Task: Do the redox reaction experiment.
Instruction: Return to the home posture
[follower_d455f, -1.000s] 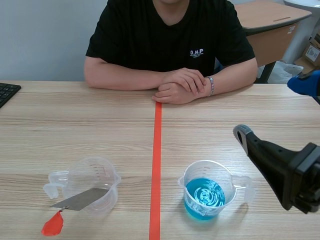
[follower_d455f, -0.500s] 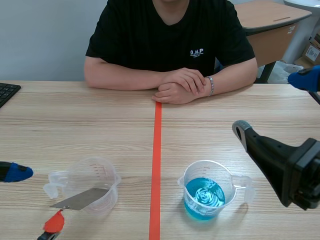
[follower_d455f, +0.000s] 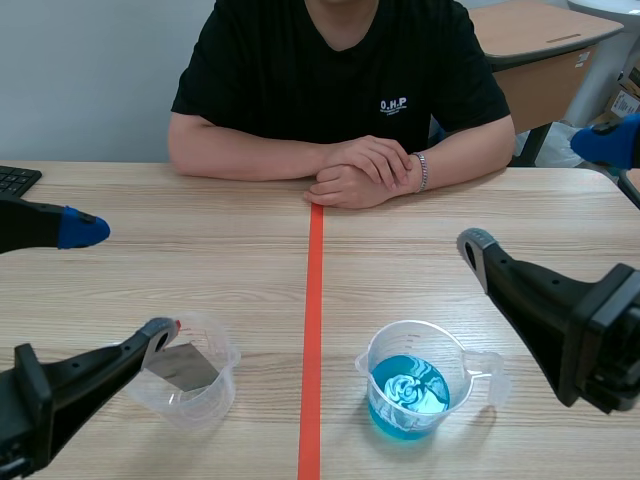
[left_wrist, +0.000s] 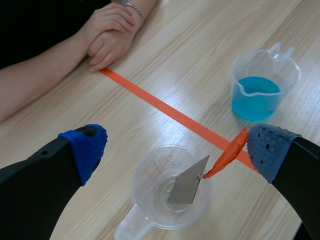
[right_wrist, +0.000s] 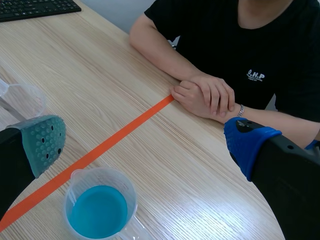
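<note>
Above clear cup (left_wrist: 146, 172): my left gripper (left_wrist: 177, 145) just let go of the plate, wide open; moving away next. Blue cup (left_wrist: 239, 67) 1 o'clock.

Left gripper (left_wrist: 177, 150) low, fingers wide apart; right gripper (right_wrist: 146, 142) low opposite, fingers spread wider

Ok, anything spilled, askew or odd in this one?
Nothing spilled or broken. The metal plate leans tilted in the empty clear cup, its orange tag poking past the rim; the cup of blue liquid stands upright.
</note>
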